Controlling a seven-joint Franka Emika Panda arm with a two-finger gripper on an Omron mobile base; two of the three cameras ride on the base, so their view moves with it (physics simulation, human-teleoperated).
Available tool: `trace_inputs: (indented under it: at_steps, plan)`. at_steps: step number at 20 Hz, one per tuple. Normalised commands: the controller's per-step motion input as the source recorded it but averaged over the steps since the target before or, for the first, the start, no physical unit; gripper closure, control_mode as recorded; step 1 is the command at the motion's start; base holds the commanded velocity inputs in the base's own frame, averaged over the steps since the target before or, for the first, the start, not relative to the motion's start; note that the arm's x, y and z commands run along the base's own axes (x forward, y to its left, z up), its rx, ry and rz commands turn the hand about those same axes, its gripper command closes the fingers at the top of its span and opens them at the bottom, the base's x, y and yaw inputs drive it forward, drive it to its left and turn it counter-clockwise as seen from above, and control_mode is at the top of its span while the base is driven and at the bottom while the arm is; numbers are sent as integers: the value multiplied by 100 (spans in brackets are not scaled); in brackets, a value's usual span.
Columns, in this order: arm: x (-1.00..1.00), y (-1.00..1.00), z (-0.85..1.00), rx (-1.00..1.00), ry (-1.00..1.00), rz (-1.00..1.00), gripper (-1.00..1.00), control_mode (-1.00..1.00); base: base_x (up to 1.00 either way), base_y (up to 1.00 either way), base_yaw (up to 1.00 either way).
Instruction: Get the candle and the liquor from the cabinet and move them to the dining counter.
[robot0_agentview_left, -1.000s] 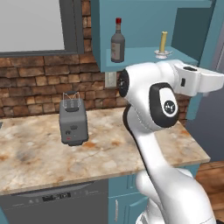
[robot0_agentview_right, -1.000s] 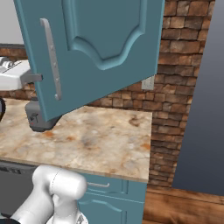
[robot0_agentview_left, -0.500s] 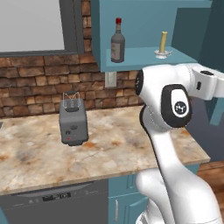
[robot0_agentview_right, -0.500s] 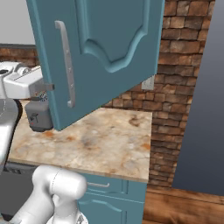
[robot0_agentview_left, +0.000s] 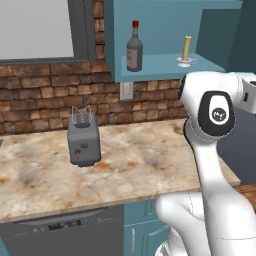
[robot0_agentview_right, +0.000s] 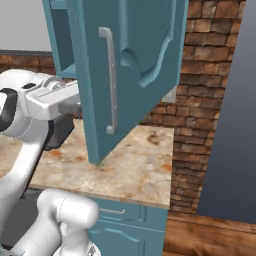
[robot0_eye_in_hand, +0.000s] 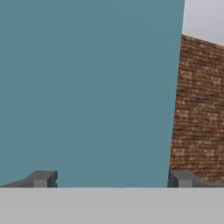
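Note:
The liquor (robot0_agentview_left: 134, 48), a dark bottle with a red cap, stands on the left of the open cabinet's teal shelf (robot0_agentview_left: 165, 67). The candle (robot0_agentview_left: 186, 49), a yellow stick in a pale holder, stands on the same shelf to the right. The cabinet door (robot0_agentview_right: 140, 50) is swung out, its silver handle (robot0_agentview_right: 110, 87) facing the right base camera. My gripper (robot0_eye_in_hand: 111, 179) is open with nothing between its fingertips (robot0_eye_in_hand: 41, 178), close against the door's flat teal face (robot0_eye_in_hand: 87, 87). The dining counter is out of view.
A dark grey toaster (robot0_agentview_left: 83, 138) stands on the marbled counter (robot0_agentview_left: 145, 170) below the cabinet, with a dishwasher (robot0_agentview_left: 65, 230) under it. A brick wall (robot0_agentview_left: 45, 95) runs behind. My white arm (robot0_agentview_left: 212, 115) rises at the right of the left base view.
The cabinet door has swung further open. My arm has swept to the right along with it, the hand staying against the door's inner side. The gripper has stayed open.

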Motion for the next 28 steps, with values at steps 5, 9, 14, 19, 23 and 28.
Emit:
trace_inputs:
  at_steps: [5,9,14,19,23,28]
  plan:
    - [2,-69,-1,0,0,-13,-100,-100,0,0,0]
    - [6,-68,0,0,0,3,-100,-100,0,0,0]
    - [4,-58,-4,0,0,9,-100,-100,0,0,0]
    - [0,-48,-5,0,0,14,-100,-100,0,0,0]
    - [0,-34,-9,0,0,17,-100,-100,0,0,0]
    - [0,-16,-11,0,0,14,-100,-100,0,0,0]
